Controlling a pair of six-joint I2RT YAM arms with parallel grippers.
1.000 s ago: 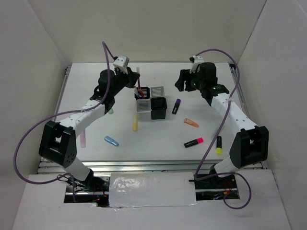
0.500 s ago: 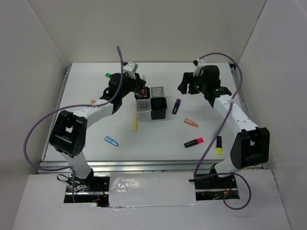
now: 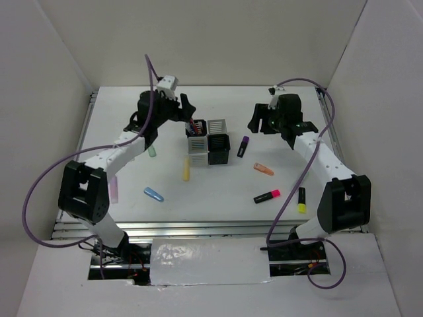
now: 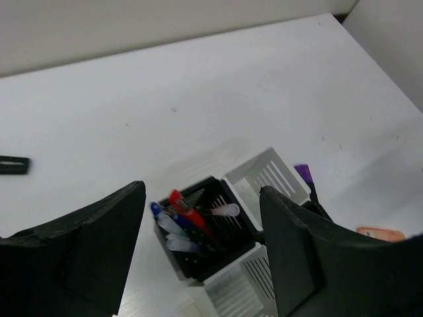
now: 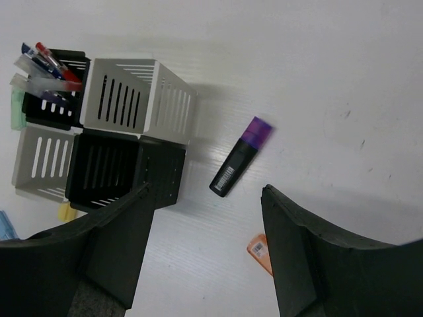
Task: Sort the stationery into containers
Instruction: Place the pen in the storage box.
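Since half a second ago the left hand [image 3: 186, 109] has drawn up and back from the containers [image 3: 198, 146]. It hovers by their far left corner, fingers spread wide and empty, framing the rear black cup [image 4: 192, 264] with its red and blue pens [image 4: 185, 212]. The right hand [image 5: 205, 193] has barely shifted, fingers likewise spread with nothing held, above the purple highlighter [image 5: 239, 157] lying on the tabletop [image 3: 218, 191] just right of the block.
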